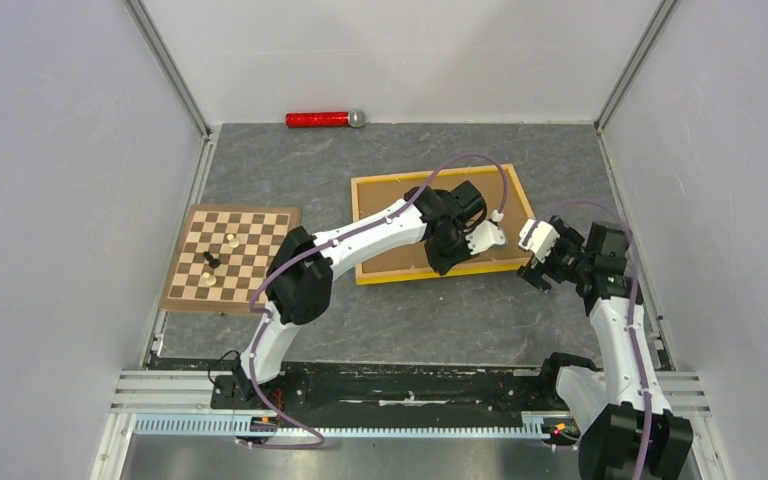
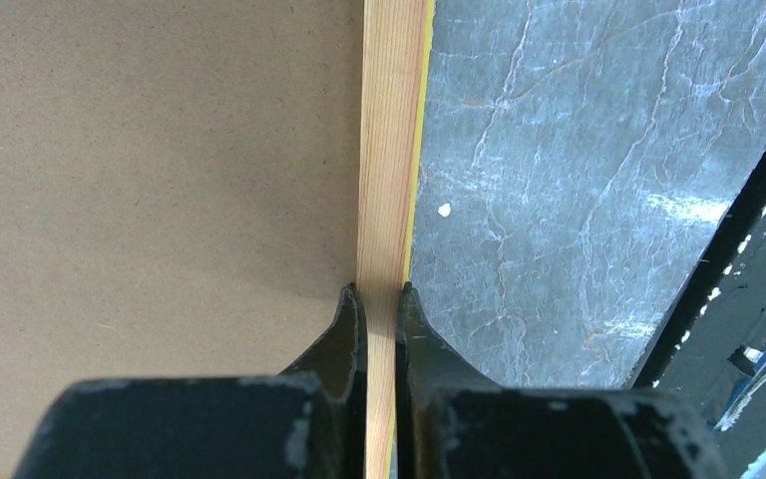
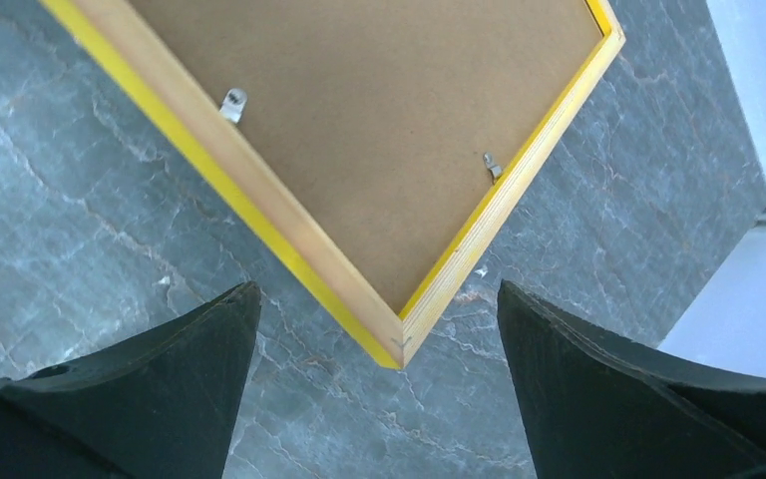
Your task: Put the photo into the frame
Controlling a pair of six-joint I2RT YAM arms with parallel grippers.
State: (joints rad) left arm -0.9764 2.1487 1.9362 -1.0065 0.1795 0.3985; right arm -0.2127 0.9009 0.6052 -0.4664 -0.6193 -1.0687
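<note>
Overhead, the frame (image 1: 420, 174) lies back up just right of the middle of the tabletop (image 1: 290, 160). Its long axis runs left-right, slightly skewed, and brown backing (image 1: 390, 225) fills it. The left gripper (image 1: 493, 236) sits at the middle of its near long side, and the right gripper (image 1: 538, 258) hovers just off its near right corner.

From the left wrist, the left gripper (image 2: 380, 291) is clamped on the frame (image 2: 391, 150) rail, one finger on each side.

From the right wrist, the right gripper (image 3: 376, 289) is spread wide, holding nothing. The frame (image 3: 299, 249) corner points at the gap, and two clips (image 3: 231, 100) sit on the backing.
</note>
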